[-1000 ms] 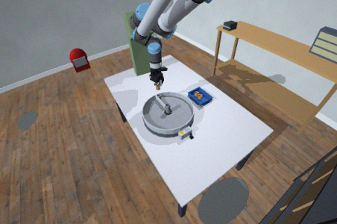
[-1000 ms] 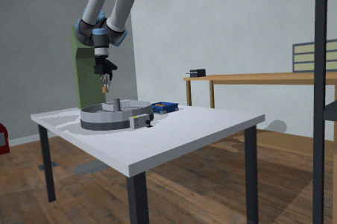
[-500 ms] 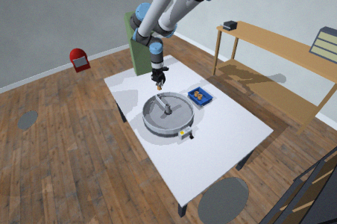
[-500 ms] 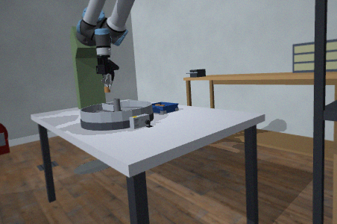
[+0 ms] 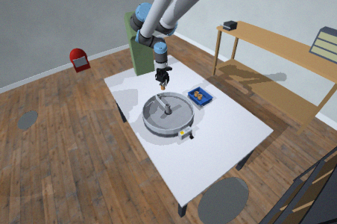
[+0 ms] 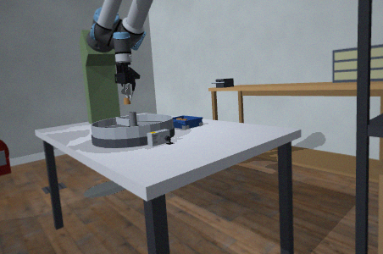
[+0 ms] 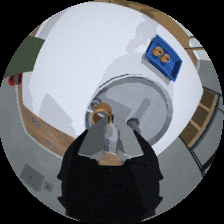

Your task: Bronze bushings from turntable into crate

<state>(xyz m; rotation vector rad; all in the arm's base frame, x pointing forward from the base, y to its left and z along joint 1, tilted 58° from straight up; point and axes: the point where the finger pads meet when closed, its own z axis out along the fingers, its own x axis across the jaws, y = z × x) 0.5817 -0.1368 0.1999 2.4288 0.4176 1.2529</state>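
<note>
— Bronze bushing (image 5: 162, 87) seen from the top view: pinched at the tip of the gripper (image 5: 162, 82), hanging above the far rim of the turntable (image 5: 149, 119), clear of the disc. Lifted high, probably so as to pass over the rim wall on the way across.

— And the crate (image 5: 209, 98)?

— Blue, just right of the turntable on the white table (image 5: 231, 134), already carrying two bronze pieces. Close by, so likely only a short sideways carry left. One grey sleeve (image 5: 168, 109) upright at the disc's centre; hard to tell whether hub or steel bushing.

— Exterior view next?

— Same story from the side: gripper (image 6: 127, 93) pointing straight down, small orange sleeve (image 6: 126, 100) under it, well above the turntable (image 6: 106, 131). Crate (image 6: 192, 122) low behind the disc, rim lower than the held part, so no need to climb further, by the look of it.

— Wrist view?

— Looking down past the fingers, closed tight on the bronze ring (image 7: 100, 116), bore facing the lens. Gripped across the wall, presumably for a steady vertical drop. Turntable (image 7: 165, 107) below, crate (image 7: 150, 50) up and to the right with both earlier pieces side by side, free room beside them.
</note>
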